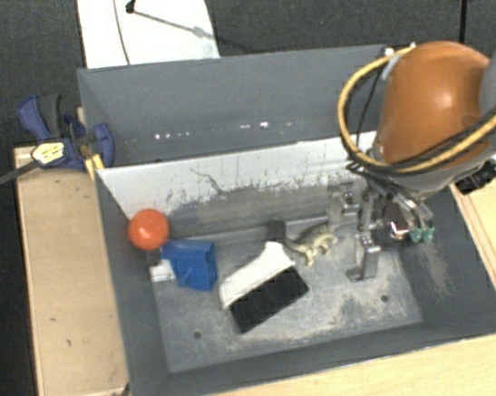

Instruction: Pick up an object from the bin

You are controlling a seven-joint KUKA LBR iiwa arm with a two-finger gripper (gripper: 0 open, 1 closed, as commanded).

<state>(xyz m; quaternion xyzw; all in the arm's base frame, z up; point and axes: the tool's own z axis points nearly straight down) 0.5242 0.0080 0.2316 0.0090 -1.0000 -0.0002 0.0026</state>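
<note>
Positioning is judged to be the step in hand. The gripper (365, 266) is seen low in the bin (242, 88), over the right part of the floor, and nothing is seen held in it. Whether it is apart or together cannot be told against the grey metal.

Just to its left, toward the far wall, a small pale olive figure (314, 244) of lumpy shape is found. It lies beside the gripper, not under it, and contact between the two cannot be made out. It is the nearest thing and is taken as the likely pick.

Left of the figure and somewhat nearer, a slab (263, 293) is laid at a slant, black with a white far end close to the figure. Further left a blue block (192, 263) is set, and an orange ball (149, 229) rests just beside it at the far left.

For the next move, a shift to the left is called for, so that the figure is straddled before any closing. Care is advised, since the figure is small and irregular and the slab's white end is close by. A grip set off centre is likely to push the figure aside.
</note>
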